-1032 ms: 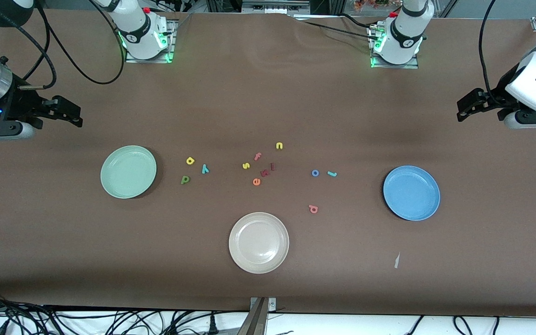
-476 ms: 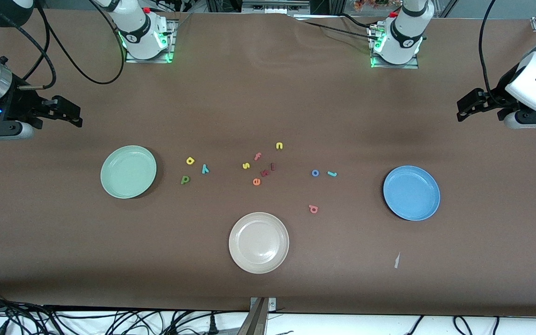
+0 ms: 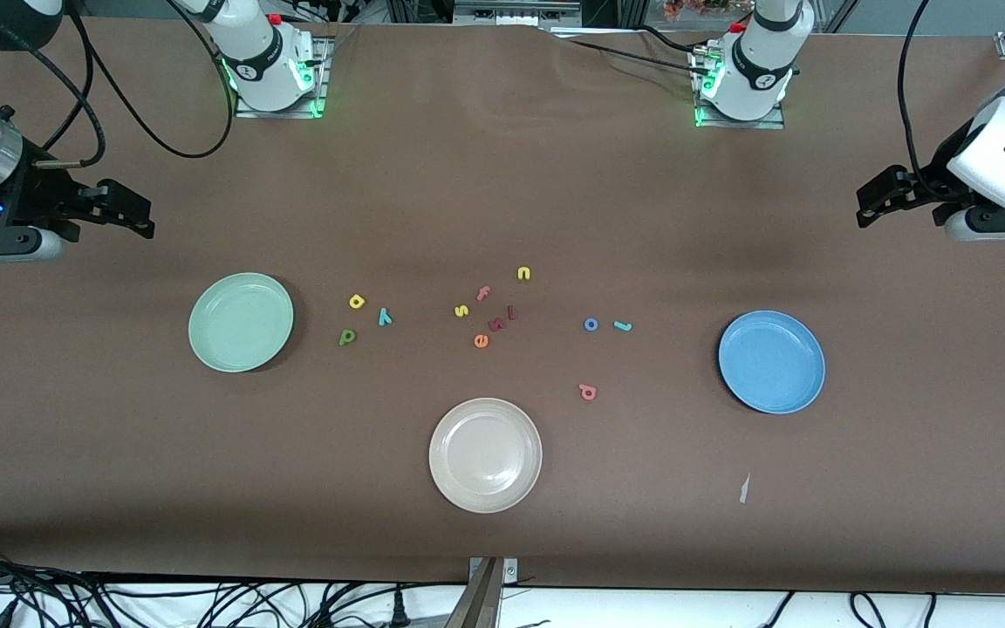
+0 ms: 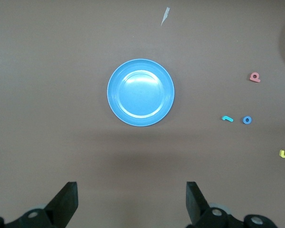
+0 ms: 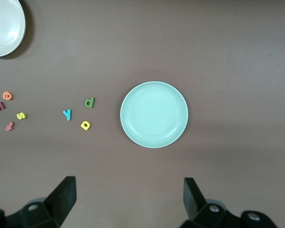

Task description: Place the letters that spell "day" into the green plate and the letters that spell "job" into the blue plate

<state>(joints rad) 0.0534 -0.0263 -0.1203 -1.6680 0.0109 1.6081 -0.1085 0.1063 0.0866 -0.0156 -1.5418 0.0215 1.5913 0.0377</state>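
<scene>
The green plate (image 3: 241,322) (image 5: 154,114) lies bare toward the right arm's end. Beside it on the table are the dark green d (image 3: 346,337), yellow a (image 3: 357,302) and teal y (image 3: 385,317). Toward the left arm's end the blue plate (image 3: 771,361) (image 4: 140,92) is bare too. The teal j (image 3: 622,326) and blue o (image 3: 591,324) lie beside it, and the pink b (image 3: 588,392) sits nearer the camera. My right gripper (image 3: 146,218) (image 5: 129,185) hangs open over the table's end by the green plate. My left gripper (image 3: 869,205) (image 4: 131,190) hangs open by the blue plate.
A beige-white plate (image 3: 485,454) sits mid-table near the front edge. Loose letters cluster in the middle: yellow m (image 3: 461,310), pink f (image 3: 483,293), yellow n (image 3: 523,273), orange e (image 3: 481,340), dark red pieces (image 3: 502,318). A pale scrap (image 3: 743,488) lies near the blue plate.
</scene>
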